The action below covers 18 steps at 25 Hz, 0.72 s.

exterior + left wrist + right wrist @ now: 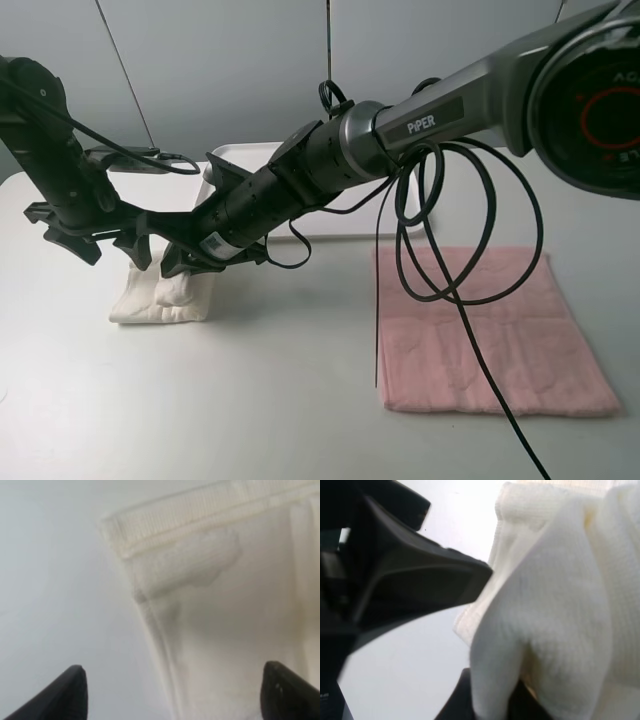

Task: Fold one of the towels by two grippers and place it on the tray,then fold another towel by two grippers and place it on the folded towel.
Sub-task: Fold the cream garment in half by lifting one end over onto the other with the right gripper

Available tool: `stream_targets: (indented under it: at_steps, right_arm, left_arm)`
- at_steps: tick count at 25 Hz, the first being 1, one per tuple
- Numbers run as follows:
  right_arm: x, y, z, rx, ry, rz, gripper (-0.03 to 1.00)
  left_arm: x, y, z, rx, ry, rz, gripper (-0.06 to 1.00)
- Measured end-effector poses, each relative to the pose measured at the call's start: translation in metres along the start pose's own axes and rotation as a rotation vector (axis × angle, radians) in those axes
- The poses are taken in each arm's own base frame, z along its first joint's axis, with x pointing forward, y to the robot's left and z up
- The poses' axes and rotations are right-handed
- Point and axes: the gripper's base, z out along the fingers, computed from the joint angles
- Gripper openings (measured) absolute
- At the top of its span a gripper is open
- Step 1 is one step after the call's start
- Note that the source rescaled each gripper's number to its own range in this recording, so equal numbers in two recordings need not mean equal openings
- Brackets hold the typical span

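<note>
1 grip is set: right hand (195, 262) clamped on the cream towel (160, 298), bunched on the counter (300, 400); left hand (95, 245) spread apart just above it. The tray (240, 155) lies just behind, so the carry should run rearward.

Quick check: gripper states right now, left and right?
Left gripper: open, holding nothing.
Right gripper: closed on the cream towel.

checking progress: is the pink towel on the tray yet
No, in the exterior high view the pink towel lies spread flat on the table, well apart from the tray behind the arms.
</note>
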Motion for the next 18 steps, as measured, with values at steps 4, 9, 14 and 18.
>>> stream_targets:
  at_steps: [4,9,14,18]
  right_arm:
    - [0.000,0.000,0.000,0.000,0.000,0.000,0.05]
    - [0.000,0.000,0.000,0.000,0.000,0.000,0.05]
    - [-0.001,0.001,0.000,-0.010,-0.007,0.019,0.05]
    - [-0.001,0.001,0.000,-0.010,-0.007,0.033,0.05]
  left_arm:
    - [-0.001,-0.001,-0.016,-0.003,-0.020,0.019,0.91]
    - [-0.003,-0.001,-0.037,-0.003,-0.040,0.023,0.91]
    - [-0.004,-0.001,-0.059,-0.004,-0.060,0.026,0.91]
    - [-0.007,-0.001,-0.075,-0.003,-0.067,0.026,0.91]
